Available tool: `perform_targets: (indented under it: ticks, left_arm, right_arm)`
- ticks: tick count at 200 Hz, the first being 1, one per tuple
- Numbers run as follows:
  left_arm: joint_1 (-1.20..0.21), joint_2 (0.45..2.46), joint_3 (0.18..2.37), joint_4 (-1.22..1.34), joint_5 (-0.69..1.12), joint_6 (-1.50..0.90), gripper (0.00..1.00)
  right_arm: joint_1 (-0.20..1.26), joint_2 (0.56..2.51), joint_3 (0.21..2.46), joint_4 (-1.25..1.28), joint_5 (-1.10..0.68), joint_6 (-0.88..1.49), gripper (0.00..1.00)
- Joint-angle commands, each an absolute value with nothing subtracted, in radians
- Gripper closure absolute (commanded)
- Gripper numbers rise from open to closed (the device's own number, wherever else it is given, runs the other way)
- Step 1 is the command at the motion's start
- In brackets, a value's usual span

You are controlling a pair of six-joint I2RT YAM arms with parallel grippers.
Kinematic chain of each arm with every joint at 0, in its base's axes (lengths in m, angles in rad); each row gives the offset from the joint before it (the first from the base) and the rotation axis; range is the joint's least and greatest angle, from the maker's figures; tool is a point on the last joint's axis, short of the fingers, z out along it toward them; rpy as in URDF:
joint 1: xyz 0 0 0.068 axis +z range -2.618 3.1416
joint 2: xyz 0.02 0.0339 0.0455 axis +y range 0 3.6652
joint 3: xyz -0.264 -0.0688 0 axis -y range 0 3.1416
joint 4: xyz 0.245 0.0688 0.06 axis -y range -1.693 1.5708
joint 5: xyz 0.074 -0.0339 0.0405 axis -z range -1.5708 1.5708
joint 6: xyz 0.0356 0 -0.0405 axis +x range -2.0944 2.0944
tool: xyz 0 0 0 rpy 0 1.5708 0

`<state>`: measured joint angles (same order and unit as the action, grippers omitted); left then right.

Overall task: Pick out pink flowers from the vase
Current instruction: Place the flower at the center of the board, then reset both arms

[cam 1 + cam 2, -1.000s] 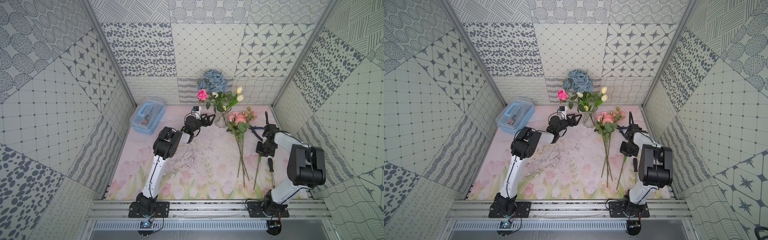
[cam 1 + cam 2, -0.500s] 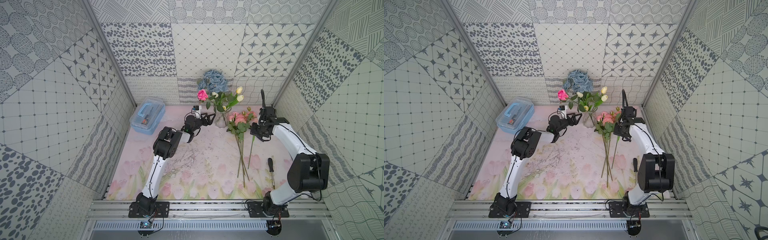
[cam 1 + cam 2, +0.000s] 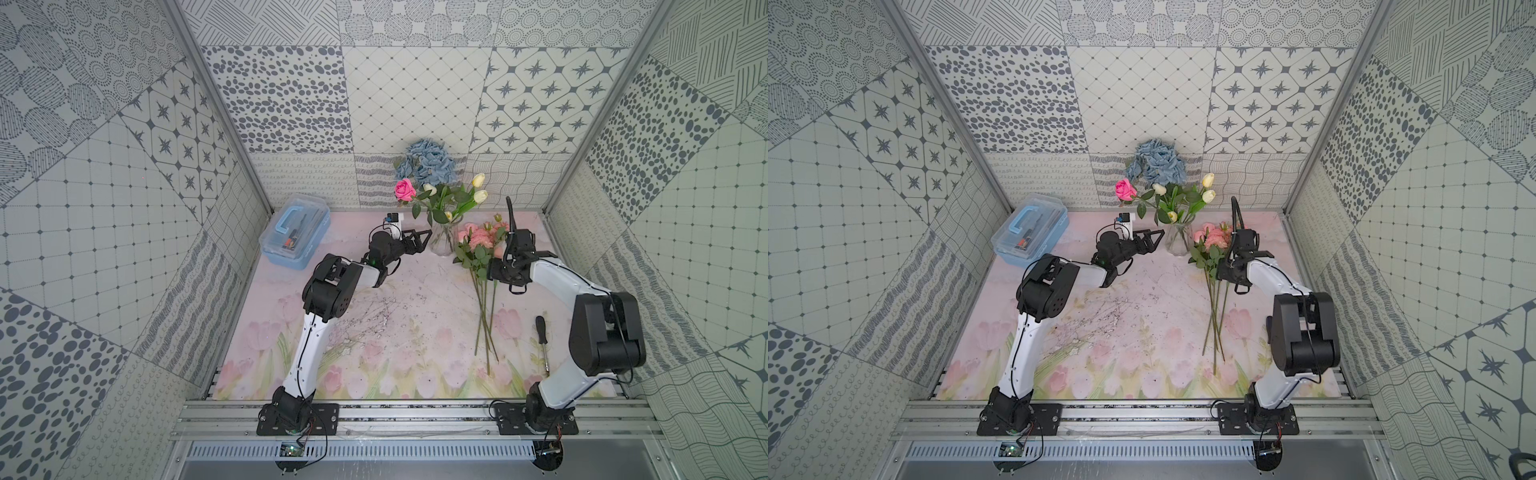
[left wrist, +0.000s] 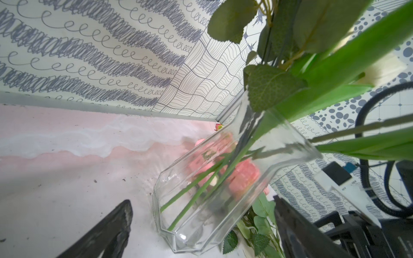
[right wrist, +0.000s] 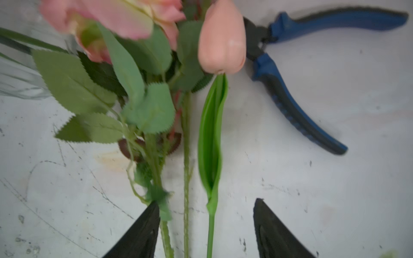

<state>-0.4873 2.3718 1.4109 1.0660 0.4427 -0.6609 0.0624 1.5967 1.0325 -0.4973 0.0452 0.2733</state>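
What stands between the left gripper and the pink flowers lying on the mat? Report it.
The vase stands between the left gripper and the pink flowers: both top views show it; the left wrist view sees them through its glass.

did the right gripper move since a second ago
Yes: the right gripper swung away from the screwdriver, toward the laid-out pink flowers beside the vase.

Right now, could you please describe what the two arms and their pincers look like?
Both the left arm and the right arm have glossy white links joined by bulky black joint housings, and they stand on black base plates. Black cables run along them. The left pincer and the right pincer each have two matte black, tapering, pointed fingers.
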Motion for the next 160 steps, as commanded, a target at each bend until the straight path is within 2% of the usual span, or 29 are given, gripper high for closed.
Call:
perform_targets:
  ticks: [1,13,30,52,86,117,160]
  left_arm:
    - [-0.52,2.259,1.314,0.971,0.467,-0.606,0.01]
    - [-0.535,2.219,1.28,0.906,0.425,-0.54,0.01]
    - [-0.543,2.187,1.26,0.856,0.375,-0.517,0.01]
    - [-0.548,2.16,1.241,0.82,0.342,-0.513,0.01]
    - [-0.569,2.083,1.174,0.786,0.256,-0.482,0.01]
    - [-0.59,1.994,1.087,0.747,0.172,-0.442,0.01]
    - [-0.582,1.812,0.977,0.589,0.081,-0.297,0.01]
  right_arm:
    - [0.014,1.442,0.901,-0.259,0.09,0.266,0.28]
    - [0.007,1.378,0.907,-0.295,0.142,0.262,0.24]
    - [-0.024,1.32,0.929,-0.336,0.108,0.275,0.17]
    - [-0.029,1.275,0.93,-0.342,0.111,0.278,0.14]
    - [0.063,1.221,0.929,-0.357,0.165,0.265,0.08]
    - [0.118,1.239,0.926,-0.342,0.121,0.274,0.02]
    - [0.125,1.306,0.947,-0.234,0.028,0.323,0.02]
